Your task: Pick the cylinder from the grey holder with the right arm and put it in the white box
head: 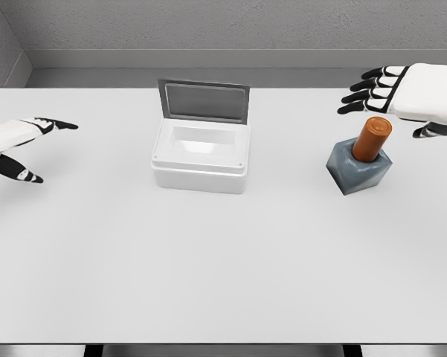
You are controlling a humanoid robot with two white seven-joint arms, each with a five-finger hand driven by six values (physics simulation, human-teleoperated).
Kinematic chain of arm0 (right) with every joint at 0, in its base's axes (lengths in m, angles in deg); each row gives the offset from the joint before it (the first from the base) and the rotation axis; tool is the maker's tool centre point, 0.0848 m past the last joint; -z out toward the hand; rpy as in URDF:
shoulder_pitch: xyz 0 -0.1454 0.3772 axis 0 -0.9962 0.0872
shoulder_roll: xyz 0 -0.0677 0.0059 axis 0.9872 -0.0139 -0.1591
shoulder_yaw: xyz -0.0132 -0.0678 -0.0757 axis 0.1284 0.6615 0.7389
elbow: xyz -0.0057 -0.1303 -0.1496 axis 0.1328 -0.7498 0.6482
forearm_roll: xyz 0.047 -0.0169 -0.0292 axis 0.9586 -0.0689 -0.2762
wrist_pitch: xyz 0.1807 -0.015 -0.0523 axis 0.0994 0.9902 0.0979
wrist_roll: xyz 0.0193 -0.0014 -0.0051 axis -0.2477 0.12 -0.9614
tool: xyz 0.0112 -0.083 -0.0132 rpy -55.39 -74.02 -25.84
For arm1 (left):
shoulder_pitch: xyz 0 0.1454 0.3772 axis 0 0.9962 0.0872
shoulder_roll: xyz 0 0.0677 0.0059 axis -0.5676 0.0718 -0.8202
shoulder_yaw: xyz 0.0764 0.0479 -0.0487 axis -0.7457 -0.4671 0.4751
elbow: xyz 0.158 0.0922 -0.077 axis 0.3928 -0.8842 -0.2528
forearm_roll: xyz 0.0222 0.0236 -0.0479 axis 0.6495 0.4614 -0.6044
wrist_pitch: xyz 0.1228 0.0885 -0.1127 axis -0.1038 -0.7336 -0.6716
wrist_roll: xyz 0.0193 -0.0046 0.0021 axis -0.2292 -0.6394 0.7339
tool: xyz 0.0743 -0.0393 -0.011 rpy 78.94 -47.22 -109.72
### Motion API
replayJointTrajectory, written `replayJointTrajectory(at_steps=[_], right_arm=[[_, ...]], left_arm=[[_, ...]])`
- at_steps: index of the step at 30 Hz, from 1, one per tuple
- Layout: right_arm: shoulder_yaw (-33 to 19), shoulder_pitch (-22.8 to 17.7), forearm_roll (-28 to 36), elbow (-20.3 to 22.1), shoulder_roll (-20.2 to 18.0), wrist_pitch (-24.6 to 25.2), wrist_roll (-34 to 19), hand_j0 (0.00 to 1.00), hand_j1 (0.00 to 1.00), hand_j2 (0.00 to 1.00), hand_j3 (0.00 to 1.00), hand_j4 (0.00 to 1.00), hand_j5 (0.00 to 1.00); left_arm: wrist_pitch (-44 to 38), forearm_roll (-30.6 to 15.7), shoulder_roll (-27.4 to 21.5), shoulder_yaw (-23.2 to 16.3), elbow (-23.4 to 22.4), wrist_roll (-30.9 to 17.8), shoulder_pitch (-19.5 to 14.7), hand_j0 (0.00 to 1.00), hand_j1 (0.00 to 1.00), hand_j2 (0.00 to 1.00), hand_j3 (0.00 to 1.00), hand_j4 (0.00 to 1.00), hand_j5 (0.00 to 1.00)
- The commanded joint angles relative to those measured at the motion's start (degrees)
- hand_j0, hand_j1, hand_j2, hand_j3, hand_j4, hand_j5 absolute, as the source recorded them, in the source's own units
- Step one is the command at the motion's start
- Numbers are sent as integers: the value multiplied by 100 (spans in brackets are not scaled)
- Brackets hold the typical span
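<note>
An orange-brown cylinder stands tilted in a grey holder on the right side of the white table. My right hand hovers just above and behind the cylinder, fingers spread and pointing left, holding nothing. The white box sits at the table's middle with its grey lid standing open behind it, and its inside is bare. My left hand rests at the left edge, fingers relaxed and holding nothing.
The white table spreads wide in front of the box and holder. A grey wall runs along the back edge.
</note>
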Motion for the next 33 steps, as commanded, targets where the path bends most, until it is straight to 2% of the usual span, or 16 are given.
replayJointTrajectory(at_steps=[1,6,8,9,11,12,14,16,18,20,23,27,29,31,33], right_arm=[[1,0,22,2,-2,16,3,100,100,100,100,100,100],[1,9,31,2,-11,16,3,100,100,100,100,100,100],[186,9,31,-33,-64,16,3,100,100,100,100,100,100],[203,-9,48,-42,-81,16,3,100,100,100,100,100,100],[282,-9,40,-33,-73,16,3,100,100,100,100,100,100],[335,9,40,-33,-55,16,3,100,100,100,100,100,100],[379,18,40,-33,-46,16,3,100,100,100,100,100,100],[432,18,40,-33,-29,16,3,100,100,100,100,100,100],[458,26,22,-42,-11,16,3,100,100,100,100,100,100],[467,26,-13,-112,59,16,3,100,100,100,100,100,100],[581,35,-145,-218,121,16,3,100,100,100,100,100,100],[616,62,-268,-411,279,16,3,100,100,100,100,100,100],[634,62,-347,-473,314,16,3,100,100,100,100,100,100],[739,70,-365,-517,366,16,3,100,100,100,100,100,100],[748,105,-505,-622,455,16,3,100,100,100,100,100,100]], left_arm=[[-12,-30,29,-14,-8,-7,0,100,100,100,100,100,100],[-12,-91,47,-5,-52,2,-18,100,100,100,100,100,100],[-12,-249,47,-5,-52,28,-18,100,100,100,100,100,100],[-12,-618,29,-137,-52,37,-18,100,100,100,100,100,100],[-12,-1646,38,-638,-44,46,-70,100,100,100,100,100,100],[-12,-2313,47,-822,-8,37,-97,100,100,100,100,100,100],[-12,-2921,38,-831,-43,37,-123,100,100,100,100,100,100],[-12,-2887,38,-840,-105,2,-176,100,100,100,100,100,100],[-12,-2834,73,-849,-351,37,-193,100,100,100,100,100,100],[-12,-2913,337,-849,-377,55,-316,100,100,100,100,100,100],[-12,-3387,521,-840,-360,37,-404,100,100,100,100,100,100],[-12,-3713,803,-902,-430,-7,-413,100,100,100,100,100,100],[-12,-3677,1075,-910,-465,-33,-430,100,100,100,100,100,100],[-12,-3686,1128,-902,-579,-376,-448,100,100,100,100,100,100],[-12,-3686,1128,-902,-694,-472,-510,100,100,100,100,100,100]])
